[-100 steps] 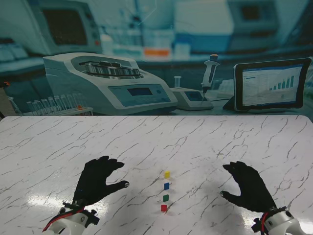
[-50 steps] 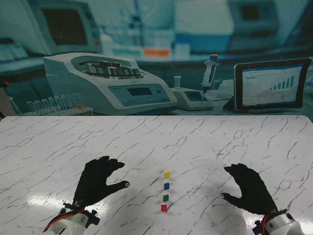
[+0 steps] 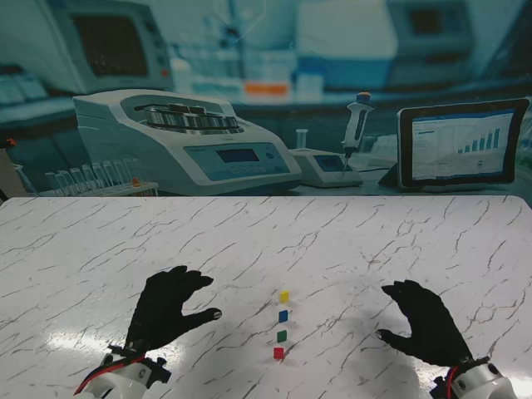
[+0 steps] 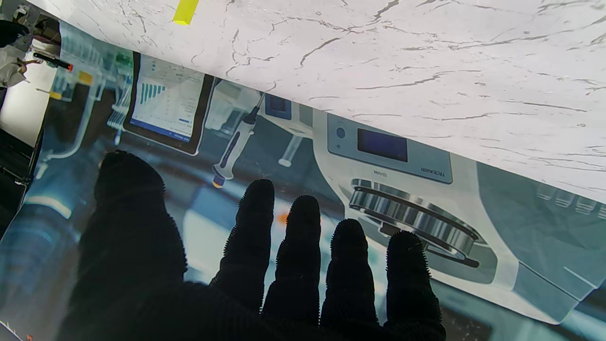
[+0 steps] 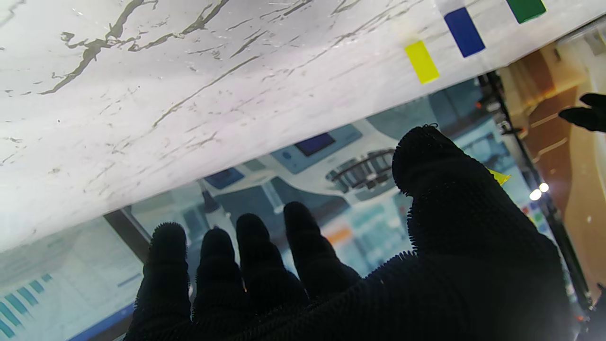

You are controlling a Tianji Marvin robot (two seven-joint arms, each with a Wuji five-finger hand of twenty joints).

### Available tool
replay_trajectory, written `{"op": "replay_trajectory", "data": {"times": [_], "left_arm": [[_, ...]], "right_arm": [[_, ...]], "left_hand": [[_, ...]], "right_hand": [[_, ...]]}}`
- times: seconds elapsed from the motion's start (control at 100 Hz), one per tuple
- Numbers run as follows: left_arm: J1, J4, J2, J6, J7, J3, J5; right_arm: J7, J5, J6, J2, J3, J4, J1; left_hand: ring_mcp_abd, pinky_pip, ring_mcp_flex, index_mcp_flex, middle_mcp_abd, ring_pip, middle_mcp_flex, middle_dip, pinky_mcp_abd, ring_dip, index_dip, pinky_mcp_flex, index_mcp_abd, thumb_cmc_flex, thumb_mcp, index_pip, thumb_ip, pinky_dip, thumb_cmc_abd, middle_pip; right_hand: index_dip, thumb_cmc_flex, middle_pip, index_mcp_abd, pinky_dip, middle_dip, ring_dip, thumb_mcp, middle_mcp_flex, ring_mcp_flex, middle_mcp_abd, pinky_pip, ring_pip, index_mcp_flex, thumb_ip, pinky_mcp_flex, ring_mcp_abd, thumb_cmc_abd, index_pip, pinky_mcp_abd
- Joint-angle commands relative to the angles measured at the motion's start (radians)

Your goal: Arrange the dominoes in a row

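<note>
— Well, how are the two black-gloved hands posed?
— The left hand (image 3: 166,309) is held palm inward over the white marble-patterned table (image 3: 100,249), fingers spread, nothing grasped. The right hand (image 3: 426,322) is likewise spread and empty, thumb turned inward.

— And the dominoes?
— Four small blocks are seen between the hands, lined up away from the robot: red domino (image 3: 278,353) nearest, then green domino (image 3: 282,336), blue domino (image 3: 283,316), and yellow domino (image 3: 284,296) farthest, each apart from the next.

— Any writing?
— Lettering on the backdrop's printed grey machine (image 4: 416,189) cannot be read.
</note>
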Motion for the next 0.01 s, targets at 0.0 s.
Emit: {"op": "replay_trajectory", "data": {"times": [0.0], "left_arm": [[0.003,0.001,-0.004,-0.025,-0.012,0.005,-0.006]], "right_arm": [[-0.003,0.002,0.004,-0.007,-0.001,-0.005,-0.012]], "left_hand": [[-0.028,-0.027,-0.013,0.0,-0.01,-0.003,-0.013,-0.004,-0.039,-0.007,0.005,0.001,0.0,-0.012,-0.019,-0.009,-0.017,-0.004,-0.022,-0.004]], "right_hand": [[-0.016,0.011,-0.018,0.021,0.015,-0.002,0.0,-0.018,-0.019,-0.033,0.014,-0.025,0.004,0.003,-0.033,0.001,-0.003,0.023,0.004,0.165]]}}
